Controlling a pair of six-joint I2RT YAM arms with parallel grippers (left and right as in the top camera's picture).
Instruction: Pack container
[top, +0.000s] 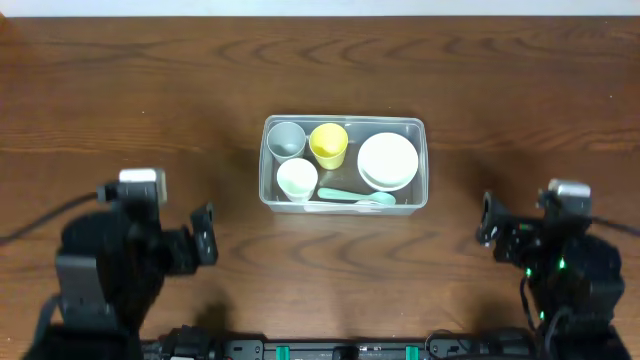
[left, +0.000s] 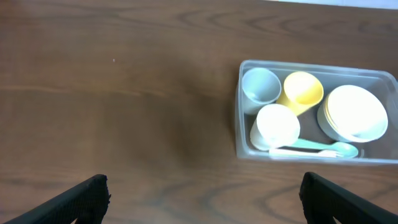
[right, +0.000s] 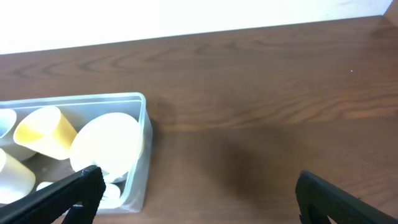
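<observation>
The clear plastic container (top: 345, 120) stands at the table's middle. Inside it are a grey cup (top: 287, 139), a yellow cup (top: 329, 145), a white cup (top: 297, 179), a stack of white bowls (top: 388, 160) and a teal spoon (top: 338, 194). My left gripper (top: 205, 235) hovers open to the container's lower left, holding nothing. In the left wrist view the left gripper (left: 202, 194) has bare wood between its fingers, and the container (left: 238, 118) lies ahead to the right. My right gripper (top: 489, 220) is open at the lower right. Through the right wrist camera the right gripper (right: 196, 193) is empty, with the container (right: 140, 155) beside its left finger.
A dark wooden table (top: 130, 90) fills the view, with a white wall (right: 186, 15) past its far edge. Both arm bases (top: 95, 280) sit at the near edge, and a black rail (top: 330, 350) runs along the front.
</observation>
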